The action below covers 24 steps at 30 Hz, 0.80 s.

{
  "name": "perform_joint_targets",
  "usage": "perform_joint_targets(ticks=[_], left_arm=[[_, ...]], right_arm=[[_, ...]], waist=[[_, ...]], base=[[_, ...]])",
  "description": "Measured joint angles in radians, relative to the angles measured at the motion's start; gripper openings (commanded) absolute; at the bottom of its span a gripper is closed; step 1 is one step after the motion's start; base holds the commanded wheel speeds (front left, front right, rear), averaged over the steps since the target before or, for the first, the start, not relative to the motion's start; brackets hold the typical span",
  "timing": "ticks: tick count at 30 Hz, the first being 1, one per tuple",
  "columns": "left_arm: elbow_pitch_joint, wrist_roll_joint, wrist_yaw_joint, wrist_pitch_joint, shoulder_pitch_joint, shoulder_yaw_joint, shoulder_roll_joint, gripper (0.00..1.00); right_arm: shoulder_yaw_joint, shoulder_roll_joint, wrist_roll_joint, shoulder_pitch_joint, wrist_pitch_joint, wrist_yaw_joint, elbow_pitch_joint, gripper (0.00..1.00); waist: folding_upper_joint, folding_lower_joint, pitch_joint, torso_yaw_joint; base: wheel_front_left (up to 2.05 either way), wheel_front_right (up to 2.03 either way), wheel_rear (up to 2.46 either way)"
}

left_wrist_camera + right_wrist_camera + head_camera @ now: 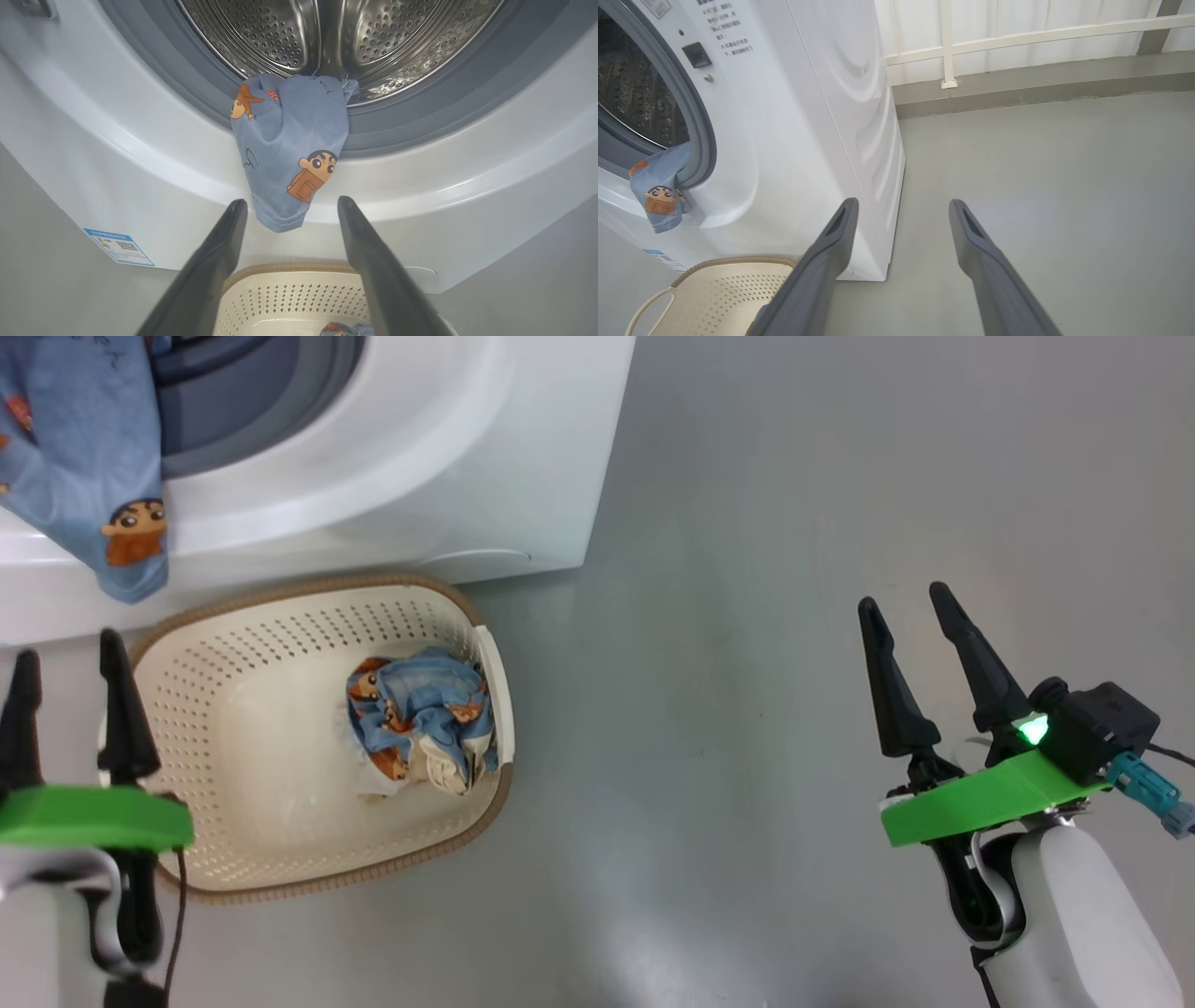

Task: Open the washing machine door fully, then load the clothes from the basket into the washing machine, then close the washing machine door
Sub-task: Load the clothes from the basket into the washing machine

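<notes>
Head view: the left jaws are spread and empty over the basket (308,590) edge. The right jaws are likewise released, above the floor (747,709). A bundle (420,728) lies in the basket's right end.

Left wrist view: one cloth (292,149) drapes over the gasket (444,112), half outside the drum (280,32).

Right wrist view: it dangles down the washer (808,116). It may slide out, or the door may pinch it.

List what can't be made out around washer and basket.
- Left wrist view: how much of the blue cloth lies inside the drum, hidden behind its lip; print on the blue label, too small.
- Head view: how many pieces make the bundle in the basket, folded into itself; its left edge, behind the left pincer.
- Right wrist view: printed lines on the washer, too small.
</notes>
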Motion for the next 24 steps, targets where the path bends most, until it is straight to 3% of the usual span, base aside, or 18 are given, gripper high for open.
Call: perform_joint_targets(ticks=[24], left_arm=[[0.409, -0.071, 0.000, 0.000, -0.352, -0.127, 0.165, 1.00]], right_arm=[[0.030, 0.034, -0.005, -0.051, 0.000, 0.000, -0.020, 1.00]], waist=[[0.0000, 0.0000, 0.103, -0.065]], base=[[0.00, 0.00, 0.00]])
